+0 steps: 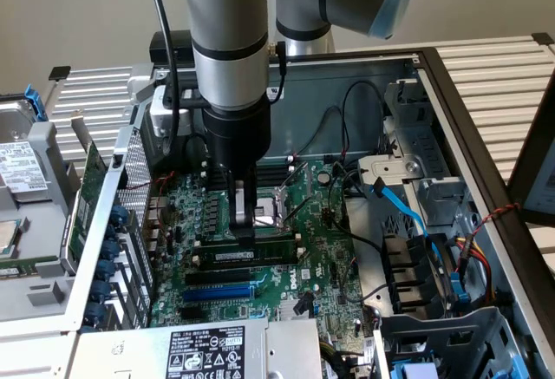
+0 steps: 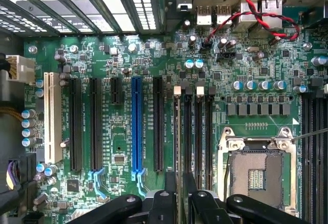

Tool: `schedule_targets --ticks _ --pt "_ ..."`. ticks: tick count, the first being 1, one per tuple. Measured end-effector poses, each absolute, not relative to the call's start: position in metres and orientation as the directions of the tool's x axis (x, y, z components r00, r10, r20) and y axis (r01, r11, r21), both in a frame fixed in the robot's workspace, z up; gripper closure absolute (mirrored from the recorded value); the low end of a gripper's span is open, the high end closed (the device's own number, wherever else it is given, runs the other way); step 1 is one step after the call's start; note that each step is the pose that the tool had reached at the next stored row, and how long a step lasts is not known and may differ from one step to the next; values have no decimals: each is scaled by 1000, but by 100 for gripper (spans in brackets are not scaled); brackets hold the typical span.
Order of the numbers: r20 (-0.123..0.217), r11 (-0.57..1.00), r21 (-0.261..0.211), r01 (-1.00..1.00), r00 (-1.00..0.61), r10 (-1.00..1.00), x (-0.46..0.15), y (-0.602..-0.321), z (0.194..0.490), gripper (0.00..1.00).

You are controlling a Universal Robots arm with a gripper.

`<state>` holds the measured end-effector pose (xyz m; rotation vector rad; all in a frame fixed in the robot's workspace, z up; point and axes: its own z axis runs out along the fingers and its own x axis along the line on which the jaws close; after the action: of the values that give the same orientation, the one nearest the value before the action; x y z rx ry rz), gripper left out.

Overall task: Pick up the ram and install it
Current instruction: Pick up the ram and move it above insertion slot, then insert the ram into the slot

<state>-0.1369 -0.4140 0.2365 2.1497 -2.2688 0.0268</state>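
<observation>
Looking into the open computer case (image 1: 451,101), I am seeing the tool (image 1: 245,233) gripping the ram (image 1: 270,250), which is standing on edge along a memory slot just beside the CPU socket (image 1: 270,208). A blue slot (image 1: 221,292) is lying nearer the power supply (image 1: 204,349), and a blue cable (image 1: 406,212) is crowding the exterior view's right. The arm is covering the board behind it. In the wrist view the ram is showing edge-on, so I cannot tell whether it is seated.
</observation>
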Motion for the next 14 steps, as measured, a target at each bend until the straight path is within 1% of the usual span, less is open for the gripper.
schedule_targets --ticks 12,14 --pt "24 54 19 -998 -53 -998 -137 -413 237 79" --pt "14 54 19 -998 -53 -998 -137 -413 238 79"
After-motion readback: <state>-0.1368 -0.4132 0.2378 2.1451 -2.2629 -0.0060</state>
